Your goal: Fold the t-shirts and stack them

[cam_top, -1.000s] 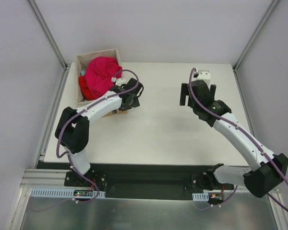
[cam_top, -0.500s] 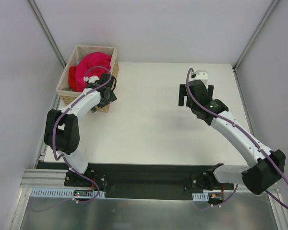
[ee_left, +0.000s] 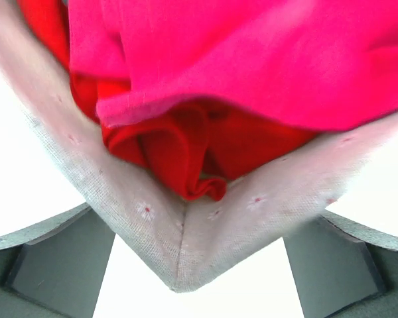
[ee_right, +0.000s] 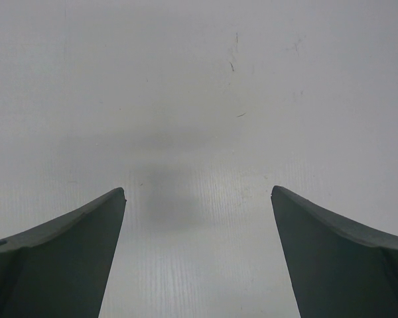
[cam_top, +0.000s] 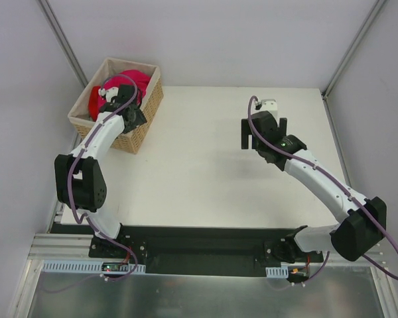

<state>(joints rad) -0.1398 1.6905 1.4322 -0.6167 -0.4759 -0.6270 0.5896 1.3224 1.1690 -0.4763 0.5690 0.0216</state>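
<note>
Now, with the left claw (ee_left: 196,265) gaping empty, the basket (ee_left: 66,152) corner framed between its jaws and the pink tee (ee_left: 252,59) heaped over a red tee (ee_left: 186,159) just ahead, a thick pink fold should be pinched; the right claw (ee_right: 199,218) hangs open above the table (ee_right: 199,79).

Left arm (cam_top: 101,136) stretched forward-left; left gripper (ee_left: 186,268) jaws wide apart, nothing clamped. Right arm (cam_top: 318,180) extended forward; right gripper (ee_right: 199,255) faces down, jaws wide apart.
</note>
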